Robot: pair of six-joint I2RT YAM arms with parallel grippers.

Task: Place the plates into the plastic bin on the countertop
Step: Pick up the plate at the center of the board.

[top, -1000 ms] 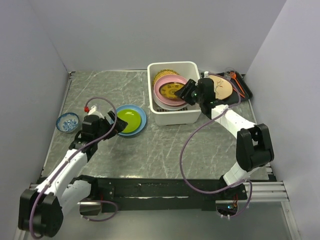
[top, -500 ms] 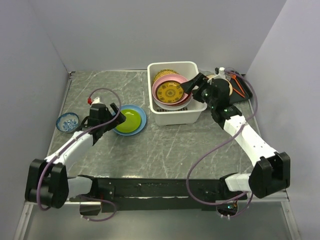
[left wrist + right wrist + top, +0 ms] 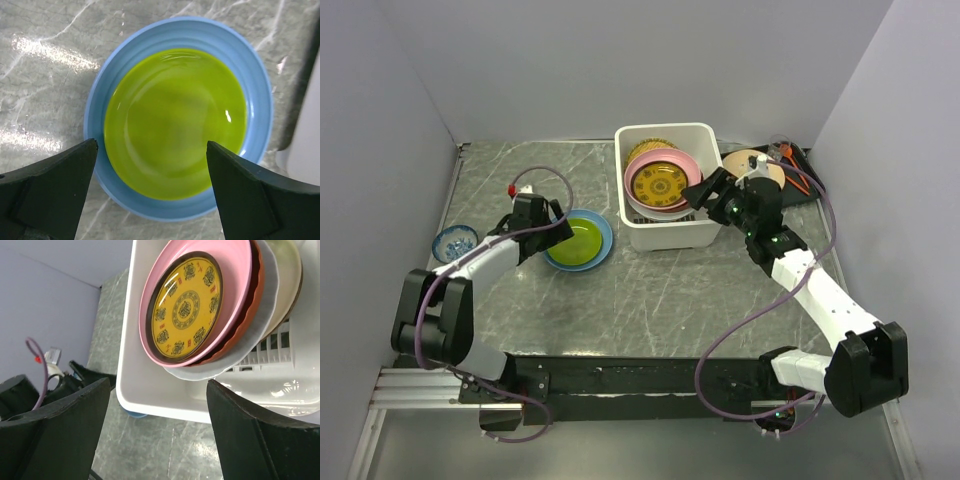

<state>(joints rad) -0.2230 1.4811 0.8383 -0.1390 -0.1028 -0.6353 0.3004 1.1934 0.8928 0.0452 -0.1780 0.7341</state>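
R hand (image 3: 158,384) backed off bin (image 3: 670,236); open wide, empty.

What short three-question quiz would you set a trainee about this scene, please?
1. True or false: the left gripper is gripping the green plate.
2. Which plate is frontmost in the plastic bin? A) yellow patterned plate B) black plate C) striped plate
3. What does the green plate rest on?
Key: 1 false, its jaws stand open above it. 2 A. 3 the blue plate.
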